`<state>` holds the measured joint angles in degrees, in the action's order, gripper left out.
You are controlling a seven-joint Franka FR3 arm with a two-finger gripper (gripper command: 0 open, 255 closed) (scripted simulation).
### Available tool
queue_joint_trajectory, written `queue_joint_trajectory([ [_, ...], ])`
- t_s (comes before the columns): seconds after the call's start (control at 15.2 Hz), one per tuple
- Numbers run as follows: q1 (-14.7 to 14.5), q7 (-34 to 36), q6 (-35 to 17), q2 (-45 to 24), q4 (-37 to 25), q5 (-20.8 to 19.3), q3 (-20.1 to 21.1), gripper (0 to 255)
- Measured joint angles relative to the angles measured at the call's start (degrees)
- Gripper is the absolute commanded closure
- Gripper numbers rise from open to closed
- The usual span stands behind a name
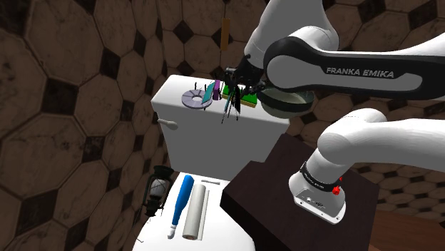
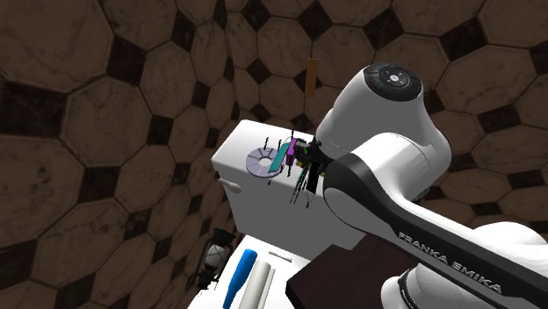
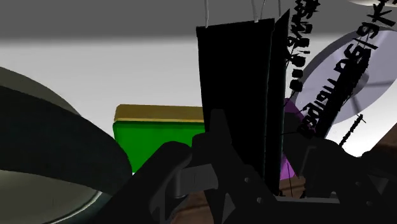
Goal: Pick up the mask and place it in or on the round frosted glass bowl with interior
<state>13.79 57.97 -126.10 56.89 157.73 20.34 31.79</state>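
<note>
**DESK:** What is the end effector doing?

**OPERATOR:** My end effector (image 1: pixel 237 84) is clenched on the mask (image 3: pixel 235 83), a flat black panel with white strings. In the wrist view it stands up between the fingers; in the shoulder view it hangs above the white cistern (image 1: pixel 171 96).

**DESK:** And the bowl?

**OPERATOR:** The bowl (image 1: pixel 289 107), round and grey-green, sits on the cistern at the shoulder view's right, partly under my arm; the mask is near it, not in it; a green block (image 3: pixel 159 137) with a tan base lies between the two.

**DESK:** Anything else in shot?

**OPERATOR:** A grey disc (image 1: pixel 194 98) lies on the cistern, to the shoulder view's left of the mask; on the toilet lid (image 1: pixel 214 228) below, a blue bat (image 1: pixel 180 202) and a white roll (image 1: pixel 195 212) lie side by side; a lantern (image 1: pixel 156 189) stands beside the toilet; a wall (image 1: pixel 71 85) of brown hexagonal tiles stands behind.
</note>
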Motion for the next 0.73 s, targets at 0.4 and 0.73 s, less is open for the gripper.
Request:
queue_joint_trajectory([
  [0.4, 0.1, 0.0, 0.0, -0.1, -0.2, 0.0, 0.0, 255],
  [0.73, 0.3, -0.1, 1.5, 0.1, -1.3, -0.5, -0.6, 255],
])
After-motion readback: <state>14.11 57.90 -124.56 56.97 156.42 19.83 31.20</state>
